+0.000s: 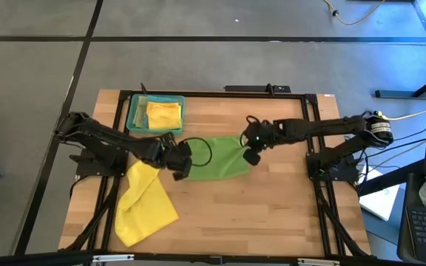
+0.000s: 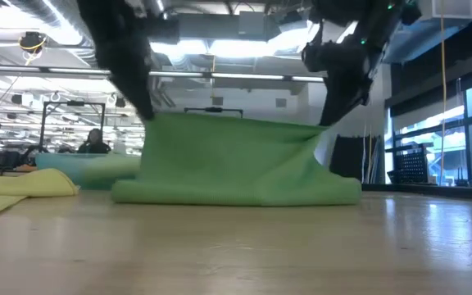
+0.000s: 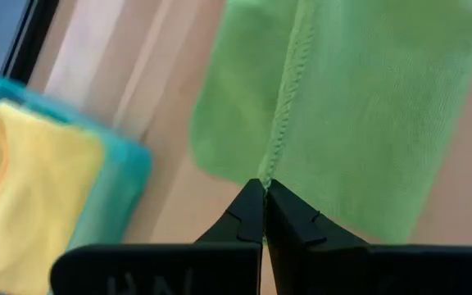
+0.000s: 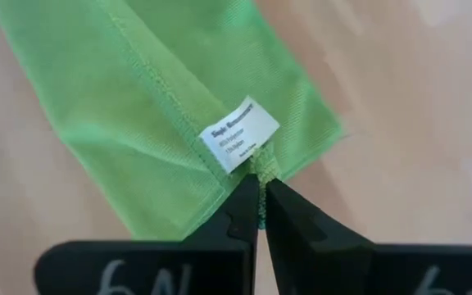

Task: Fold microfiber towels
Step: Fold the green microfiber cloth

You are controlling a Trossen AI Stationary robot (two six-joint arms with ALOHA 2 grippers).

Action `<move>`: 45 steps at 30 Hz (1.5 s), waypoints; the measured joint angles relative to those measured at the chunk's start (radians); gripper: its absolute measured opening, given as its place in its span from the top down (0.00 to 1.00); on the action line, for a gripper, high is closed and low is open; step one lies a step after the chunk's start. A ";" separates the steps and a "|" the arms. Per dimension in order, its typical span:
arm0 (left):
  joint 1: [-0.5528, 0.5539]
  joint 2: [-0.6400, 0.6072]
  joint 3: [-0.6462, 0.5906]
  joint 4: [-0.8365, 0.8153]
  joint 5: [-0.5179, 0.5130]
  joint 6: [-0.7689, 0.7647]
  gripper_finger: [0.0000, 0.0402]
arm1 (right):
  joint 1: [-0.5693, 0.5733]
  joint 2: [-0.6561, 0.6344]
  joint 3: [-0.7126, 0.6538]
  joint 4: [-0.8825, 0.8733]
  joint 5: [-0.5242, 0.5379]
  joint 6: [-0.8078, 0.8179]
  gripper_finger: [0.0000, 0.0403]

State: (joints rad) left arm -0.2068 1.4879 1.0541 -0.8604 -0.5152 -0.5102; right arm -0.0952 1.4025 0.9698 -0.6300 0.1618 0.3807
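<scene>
Folding underway: green towel is held lifted mid-fold, left gripper and right gripper fingers clamped on its edge; yellow towel is left unfolded on table; another yellow one is seen in tray.

Overhead looks down; low looks level; wrists close; all share green towel.

green towel: showing soft matt cloth, stitched hem, paper-like label
surface: showing smooth pale wood
tray: looking translucent plastic
</scene>
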 joint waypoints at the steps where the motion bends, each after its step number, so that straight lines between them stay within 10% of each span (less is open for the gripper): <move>1: 0.017 0.000 -0.015 0.002 0.000 -0.002 1.00 | -0.020 0.000 0.000 0.004 -0.001 -0.017 0.94; 45: 0.311 0.074 -0.119 0.233 0.082 0.101 0.98 | -0.190 0.072 -0.080 0.106 0.032 -0.045 0.94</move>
State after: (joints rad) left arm 0.1040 1.5617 0.9352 -0.6271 -0.4332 -0.4095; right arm -0.2853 1.4746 0.8902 -0.5245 0.1941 0.3355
